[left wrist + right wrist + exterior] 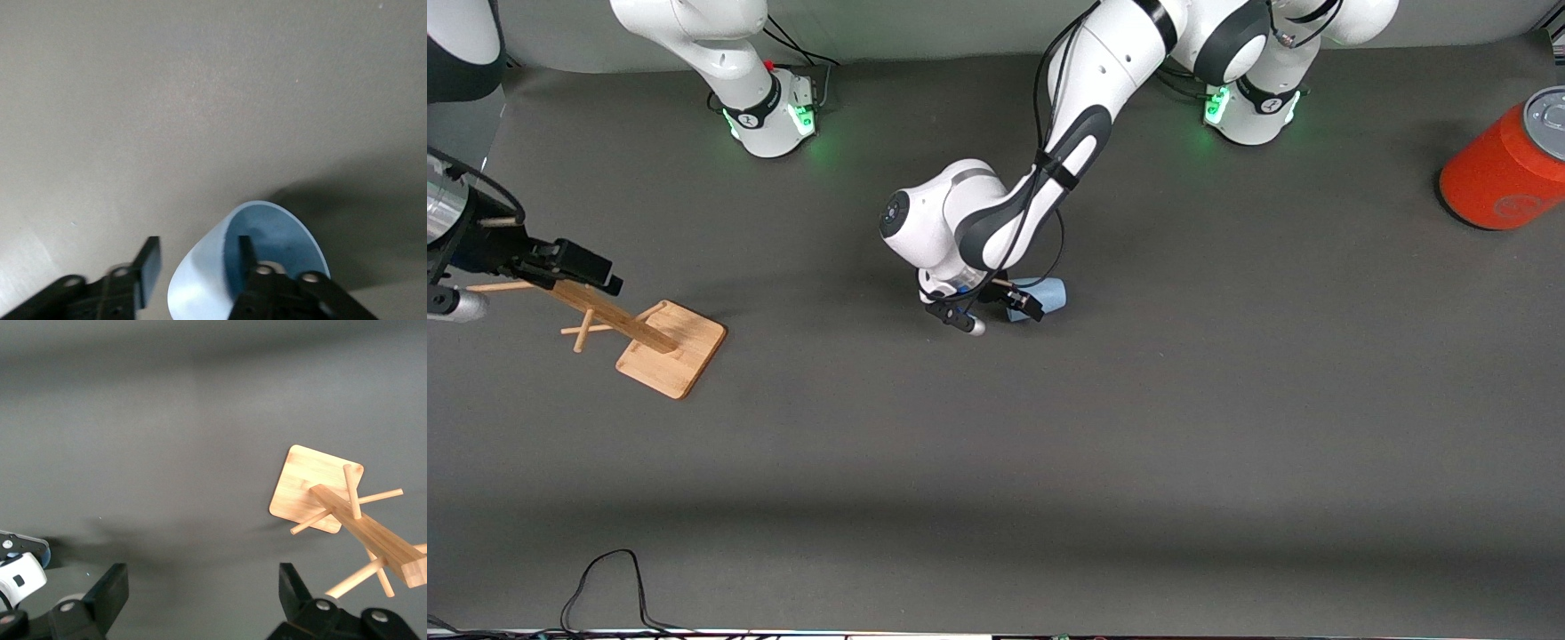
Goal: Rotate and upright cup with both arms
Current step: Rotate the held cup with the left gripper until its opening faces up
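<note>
Left gripper [996, 307] down at the middle of the table [1138, 444], at the light-blue cup [1047, 293]. Cup lying on its side on the grey cloth, mouth turned toward the gripper. One finger [246, 257] inside the mouth of the cup [200, 280], the other finger [149, 263] outside the wall, a sliver of gap still showing there; jaws about half spread, straddling the rim, not yet visibly pinching. Cannot tell whether the inner finger touches the wall.

Right gripper [583, 267] waiting in the air toward the right arm's end of the table, over the wooden peg rack [667, 347]. Fingers [110, 597] spread wide, holding nothing, touching nothing. Rack [333, 500] with a square base, upright post and thin pegs.

Orange can with grey lid [1507, 164] standing upright at the left arm's end of the table, well apart from the cup.
</note>
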Controlling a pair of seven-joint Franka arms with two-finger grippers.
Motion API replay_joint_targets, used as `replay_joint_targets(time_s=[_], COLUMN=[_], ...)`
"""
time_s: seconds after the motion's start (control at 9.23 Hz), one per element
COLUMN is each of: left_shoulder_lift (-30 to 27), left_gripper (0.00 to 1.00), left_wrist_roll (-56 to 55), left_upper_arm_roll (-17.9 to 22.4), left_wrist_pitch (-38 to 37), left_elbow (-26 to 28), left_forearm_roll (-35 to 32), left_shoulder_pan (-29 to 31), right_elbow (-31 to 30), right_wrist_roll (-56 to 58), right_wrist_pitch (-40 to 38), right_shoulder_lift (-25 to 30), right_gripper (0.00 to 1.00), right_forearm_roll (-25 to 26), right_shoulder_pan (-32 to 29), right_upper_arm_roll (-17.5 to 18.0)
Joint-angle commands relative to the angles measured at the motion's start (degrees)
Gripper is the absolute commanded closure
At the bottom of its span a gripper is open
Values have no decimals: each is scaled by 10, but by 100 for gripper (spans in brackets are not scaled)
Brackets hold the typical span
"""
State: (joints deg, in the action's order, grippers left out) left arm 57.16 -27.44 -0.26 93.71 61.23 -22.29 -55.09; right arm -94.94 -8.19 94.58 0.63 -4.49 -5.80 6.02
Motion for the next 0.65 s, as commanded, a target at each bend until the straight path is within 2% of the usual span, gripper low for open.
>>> replay_joint_targets(time_s=[0.0,0.33,0.43,0.54], left_shoulder_lift=[-8,-33,-43,-83], left_gripper=[100,100,100,100], left_wrist_roll=[39,84,64,19], left_upper_arm_roll=[9,16,29,41], left_wrist_pitch=[-26,-63,-86,-85], left_elbow=[7,-15,-44,-45], left_forearm_roll=[-20,-20,-15,18], left_shoulder_pan=[-14,-8,-6,30], right_elbow=[-25,-14,-14,-11], right_wrist_roll=[24,26,32,34], right_wrist_pitch=[7,-25,-27,-26], right_shoulder_lift=[26,28,28,25], right_gripper=[0,0,0,0], right_forearm_roll=[9,9,8,4], right_shoulder_pan=[-8,-18,-23,-24], right_upper_arm_roll=[-7,-8,-8,-8])
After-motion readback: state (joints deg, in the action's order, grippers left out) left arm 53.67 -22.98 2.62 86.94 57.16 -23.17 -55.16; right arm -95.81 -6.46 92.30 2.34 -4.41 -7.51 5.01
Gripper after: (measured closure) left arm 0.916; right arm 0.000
